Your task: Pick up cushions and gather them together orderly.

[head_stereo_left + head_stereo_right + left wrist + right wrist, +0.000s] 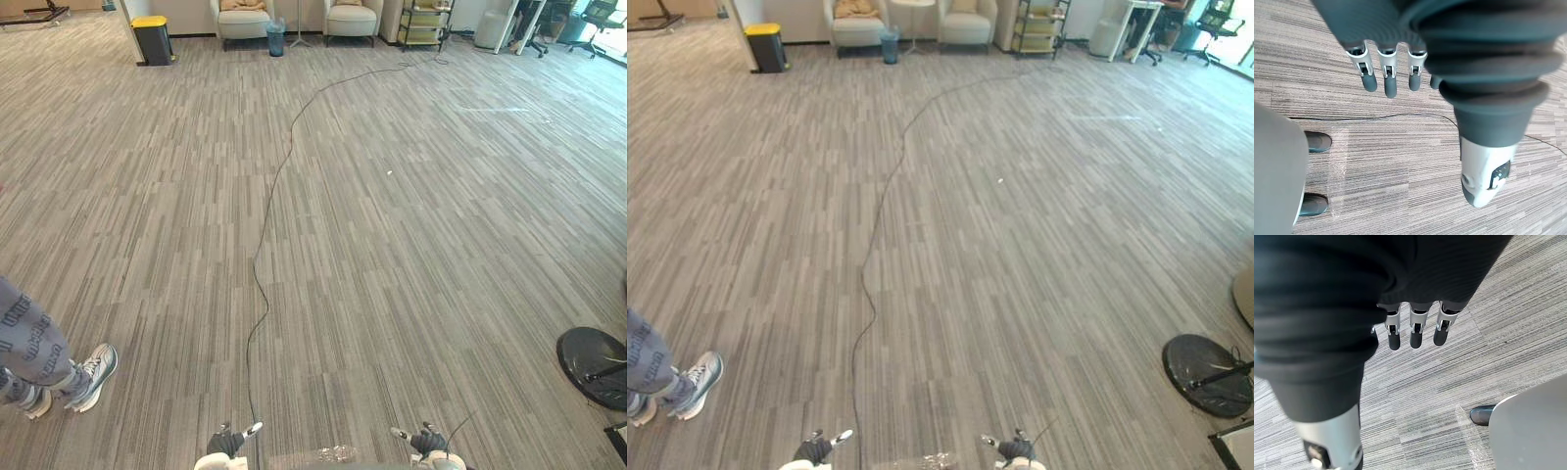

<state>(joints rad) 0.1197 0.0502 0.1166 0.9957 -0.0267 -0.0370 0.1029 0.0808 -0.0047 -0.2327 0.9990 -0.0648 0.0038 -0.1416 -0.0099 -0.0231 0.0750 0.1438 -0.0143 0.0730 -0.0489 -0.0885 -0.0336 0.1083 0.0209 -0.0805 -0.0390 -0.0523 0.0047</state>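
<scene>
Mostly grey striped carpet (411, 255) stretches ahead to a pale armchair (243, 23) against the far wall, well apart from the robot, and a tan cushion (242, 5) lies on it. Such a cushion is probably light, soft and squashy, so it would be best taken by pinching an edge or by pressing on both sides. Closest, the left hand (1385, 78) and right hand (1415, 330) hang over the carpet, fingers straight and loose, holding and touching nothing.
</scene>
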